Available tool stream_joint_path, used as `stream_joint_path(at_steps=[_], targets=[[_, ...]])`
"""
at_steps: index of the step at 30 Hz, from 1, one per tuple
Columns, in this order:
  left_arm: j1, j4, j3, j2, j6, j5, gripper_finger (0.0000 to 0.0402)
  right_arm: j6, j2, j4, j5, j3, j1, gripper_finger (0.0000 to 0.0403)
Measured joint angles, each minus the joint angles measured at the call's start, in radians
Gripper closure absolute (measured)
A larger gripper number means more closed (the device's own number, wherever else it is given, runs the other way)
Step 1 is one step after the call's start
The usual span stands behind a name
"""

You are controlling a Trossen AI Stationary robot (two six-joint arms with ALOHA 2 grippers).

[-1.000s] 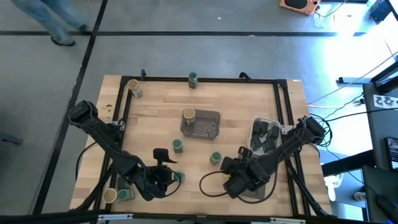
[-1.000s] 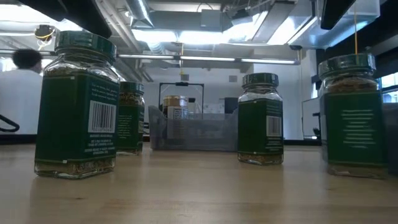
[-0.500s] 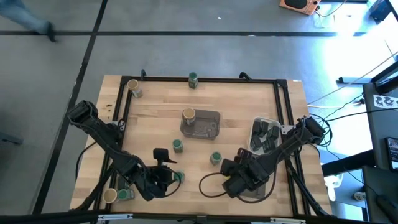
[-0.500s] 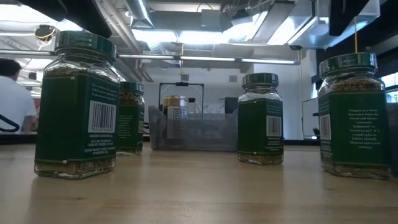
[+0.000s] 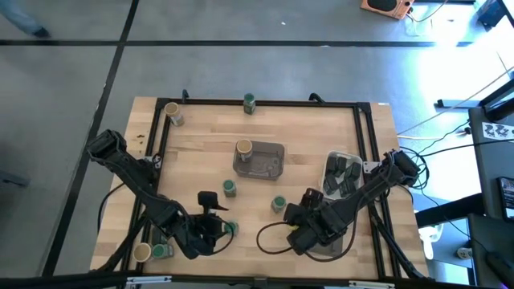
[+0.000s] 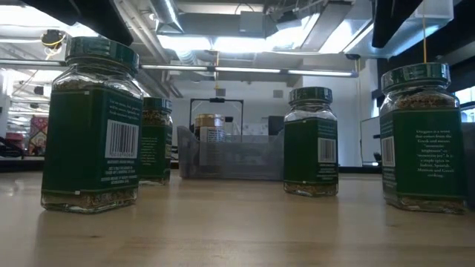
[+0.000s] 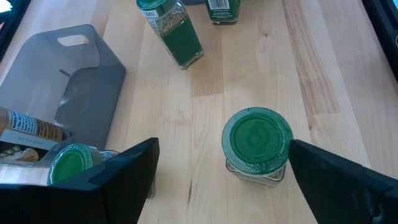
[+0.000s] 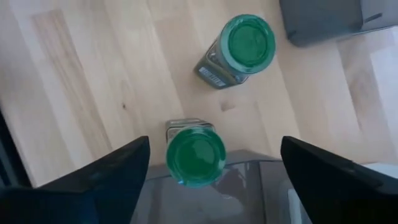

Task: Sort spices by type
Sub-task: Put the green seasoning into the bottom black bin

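Meanwhile, we held left gripper (image 7: pixel 217 180) fingers apart, green-lidded jar (image 7: pixel 257 144) between them; right gripper (image 8: pixel 214 180) fingers apart too. We judged: centre, descend, then close.

worktop (image 6: pixel 237 230): wooden | green-lidded jars: far left (image 6: pixel 92 126), behind it (image 6: pixel 155 141), centre-right (image 6: pixel 311 142), right edge (image 6: pixel 420 138) | grey tray (image 6: pixel 231 157) centre, tan-lidded jar (image 6: pixel 209 127) inside

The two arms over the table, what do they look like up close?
Both are dark, nearly black jointed arms. The left arm's end effector and the right arm's end effector each end in two broad, flat black fingers. A black cable loops over the pale wooden table.
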Motion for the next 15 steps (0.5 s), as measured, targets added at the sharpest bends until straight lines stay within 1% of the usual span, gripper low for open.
stream_joint_path(at_steps=[2, 7, 11, 15], targets=[[0.0, 0.0, 0.0, 0.0, 0.0, 0.0, 0.0047, -0.015, 0.0, 0.002, -0.007, 0.0, -0.005, 0.0046], [0.0, 0.0, 0.0, 0.0, 0.003, 0.0, 0.0047, -0.028, 0.0, 0.014, -0.085, 0.0, -0.01, 0.0049], [0.0, 0.0, 0.0, 0.0, 0.005, 0.0, 0.0047, -0.071, 0.0, 0.015, -0.088, -0.002, -0.01, 0.0049], [0.0, 0.0, 0.0, 0.0, 0.005, 0.0, 0.0047, -0.076, 0.0, 0.055, -0.091, -0.042, -0.01, 0.0049]])
